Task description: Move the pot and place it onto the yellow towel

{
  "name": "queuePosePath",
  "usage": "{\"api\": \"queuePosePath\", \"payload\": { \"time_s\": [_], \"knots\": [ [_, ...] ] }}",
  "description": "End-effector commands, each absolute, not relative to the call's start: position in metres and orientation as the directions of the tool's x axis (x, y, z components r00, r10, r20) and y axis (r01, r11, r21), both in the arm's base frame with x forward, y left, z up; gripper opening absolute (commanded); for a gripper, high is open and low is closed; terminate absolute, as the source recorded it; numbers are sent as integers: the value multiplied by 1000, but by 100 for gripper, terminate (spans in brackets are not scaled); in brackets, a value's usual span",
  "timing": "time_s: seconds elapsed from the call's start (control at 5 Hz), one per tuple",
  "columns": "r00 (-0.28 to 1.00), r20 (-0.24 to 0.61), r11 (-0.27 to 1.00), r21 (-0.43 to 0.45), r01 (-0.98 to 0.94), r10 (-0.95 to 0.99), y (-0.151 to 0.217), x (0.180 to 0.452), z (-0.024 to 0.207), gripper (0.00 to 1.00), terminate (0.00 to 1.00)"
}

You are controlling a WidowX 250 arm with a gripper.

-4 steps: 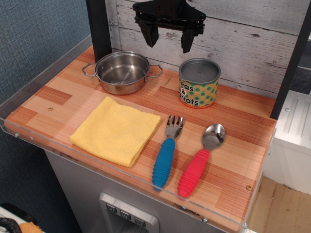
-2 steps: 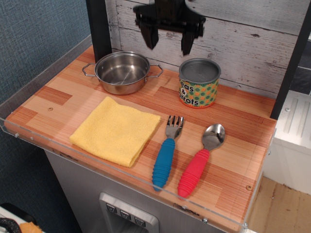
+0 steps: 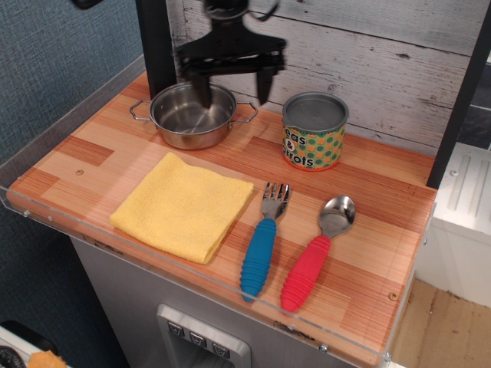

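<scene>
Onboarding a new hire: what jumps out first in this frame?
The black tool hangs open over the right rim of the steel pot at the back left. The yellow towel lies in front of the pot, nothing on it. A printed can stands to the pot's right.

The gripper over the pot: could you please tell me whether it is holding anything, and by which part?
Nothing is held. The gripper is open above the pot, with its fingers apart and not closed on the rim or either handle.

I see a wooden counter (image 3: 368, 192) carrying five things — the pot (image 3: 192, 115) and can (image 3: 314, 131) at the back, the yellow towel (image 3: 182, 205), fork (image 3: 262, 240) and spoon (image 3: 316, 251) in front.
</scene>
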State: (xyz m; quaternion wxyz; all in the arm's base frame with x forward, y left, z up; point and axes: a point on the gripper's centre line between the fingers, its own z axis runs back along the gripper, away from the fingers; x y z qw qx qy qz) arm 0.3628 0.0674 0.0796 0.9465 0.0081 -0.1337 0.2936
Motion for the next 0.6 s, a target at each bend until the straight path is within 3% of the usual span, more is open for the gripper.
{"api": "queuePosePath", "payload": {
  "time_s": [0.0, 0.4],
  "knots": [
    [632, 229, 667, -127, -734, 740, 105, 346, 98, 100, 0],
    [544, 225, 573, -89, -815, 808, 132, 339, 89, 100, 0]
  ]
}}
